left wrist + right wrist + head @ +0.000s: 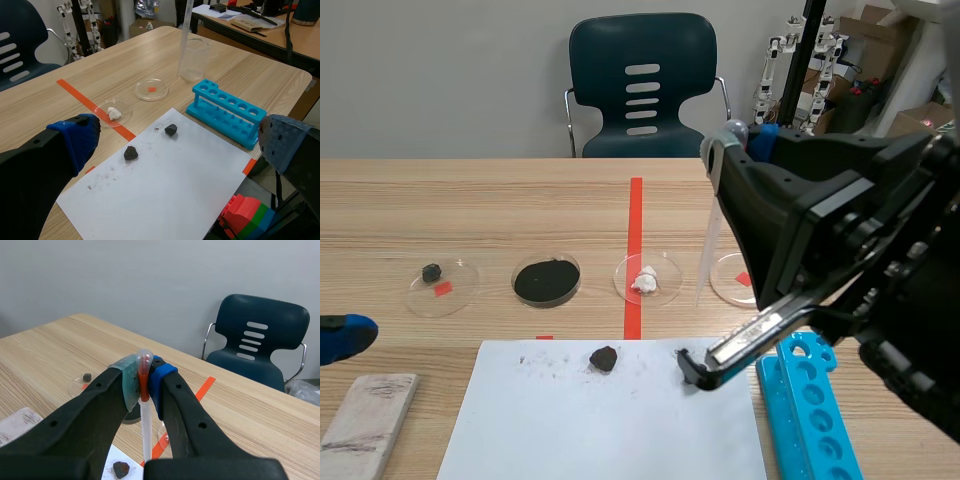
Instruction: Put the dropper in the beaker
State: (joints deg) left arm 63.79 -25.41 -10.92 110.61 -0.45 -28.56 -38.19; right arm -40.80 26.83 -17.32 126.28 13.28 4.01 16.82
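Observation:
My right gripper (144, 375) is shut on the dropper (145, 432), pinching its red-tinted bulb so the thin translucent tube hangs straight down. In the scene view this gripper (740, 135) is raised above the table's right half with the dropper (708, 250) below it. The clear beaker (195, 60) stands beyond the blue rack in the left wrist view. There the dropper (185, 35) comes down just left of the beaker, its tip outside it. The right arm hides the beaker in the scene view. My left gripper (180, 145) is open and empty, low at the left edge (340, 335).
A white paper sheet (570, 420) carries two black lumps (604, 358). Several petri dishes (547, 280) line up behind it. A blue test-tube rack (810, 410) lies to the right of the sheet, a wooden block (365, 415) to the left. A chair (642, 85) stands behind the table.

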